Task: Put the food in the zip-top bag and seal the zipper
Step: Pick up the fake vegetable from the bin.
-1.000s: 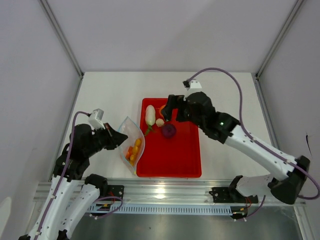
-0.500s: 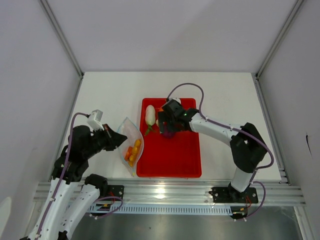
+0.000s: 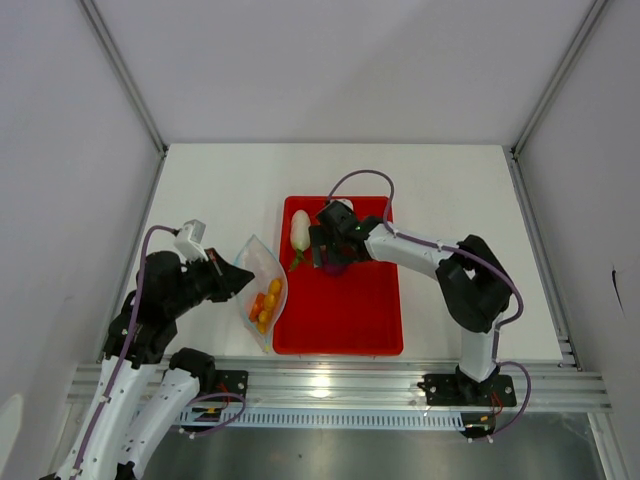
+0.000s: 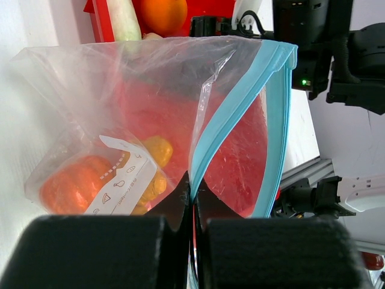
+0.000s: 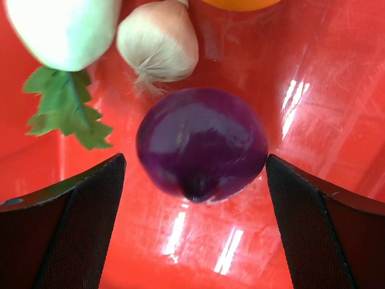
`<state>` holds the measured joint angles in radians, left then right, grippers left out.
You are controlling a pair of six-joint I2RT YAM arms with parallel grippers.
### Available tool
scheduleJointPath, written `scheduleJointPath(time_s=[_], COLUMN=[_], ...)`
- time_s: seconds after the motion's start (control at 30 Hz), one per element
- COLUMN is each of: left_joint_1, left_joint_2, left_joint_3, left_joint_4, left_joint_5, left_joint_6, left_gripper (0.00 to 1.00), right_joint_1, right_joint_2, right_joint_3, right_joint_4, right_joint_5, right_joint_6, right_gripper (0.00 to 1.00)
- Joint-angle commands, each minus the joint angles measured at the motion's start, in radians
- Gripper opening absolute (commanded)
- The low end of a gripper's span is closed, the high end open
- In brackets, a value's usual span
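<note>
My left gripper [image 3: 237, 279] is shut on the blue zipper strip [image 4: 240, 102] of the clear zip-top bag [image 3: 266, 288], holding its mouth open beside the red tray's left edge. The orange pumpkin [image 4: 72, 186] and yellow ginger [image 4: 153, 150] lie inside the bag. My right gripper [image 3: 333, 256] is open and low in the tray, its fingers [image 5: 66, 223] on either side of the purple onion [image 5: 201, 144] without touching it. The white garlic [image 5: 157, 45] and the radish [image 5: 60, 27] lie just beyond the onion. The orange [image 4: 163, 13] sits at the tray's far end.
The red tray [image 3: 345, 315] lies mid-table, and its near half holds nothing. The right arm reaches across the tray's far part. An aluminium rail [image 3: 330, 385] runs along the table's near edge. Grey walls close in the left, back and right.
My right gripper has moved left and down from above the tray's far end to straddle the purple onion. The left gripper and the bag have not moved.
</note>
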<state>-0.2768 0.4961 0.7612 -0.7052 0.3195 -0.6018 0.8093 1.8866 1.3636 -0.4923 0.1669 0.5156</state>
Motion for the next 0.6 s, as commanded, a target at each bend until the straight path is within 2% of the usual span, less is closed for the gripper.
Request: scheduleJointPath(time_s=[0.0,0.23,0.37,0.4,0.53,0.57], left_joint_1=[-0.002,-0.002,-0.002,-0.002,-0.002,-0.002], left_joint_2=[-0.007,-0.008,-0.010,-0.010,-0.010,-0.008], left_joint_3=[0.018,0.017,0.020,0.020,0.018,0.015], left_joint_4=[0.012,0.007,0.007,0.006,0.006,0.006], left_joint_5=[0.015,0.012,0.012,0.012,0.010,0.010], left_joint_6=[0.000,0.002,0.002,0.002,0.002,0.002], left_gripper=[0.00,0.01,0.01,0.01,0.01,0.01], right_joint_1=[-0.005,-0.006,-0.005,-0.005,-0.001,0.008], right_joint_2=[0.025,0.071,0.057,0.052,-0.033,-0.084], right_joint_3=[0.029,0.049,0.038,0.034,0.003,0.000], right_joint_4=[0.046,0.047,0.054,0.052,0.054,0.049], right_joint_5=[0.029,0.052,0.052,0.057,0.077,0.077], right_joint_6=[-0.026,-0.028,-0.035,-0.035,-0.031,-0.031], right_gripper=[0.99,0.95,0.82,0.74,0.62,0.53])
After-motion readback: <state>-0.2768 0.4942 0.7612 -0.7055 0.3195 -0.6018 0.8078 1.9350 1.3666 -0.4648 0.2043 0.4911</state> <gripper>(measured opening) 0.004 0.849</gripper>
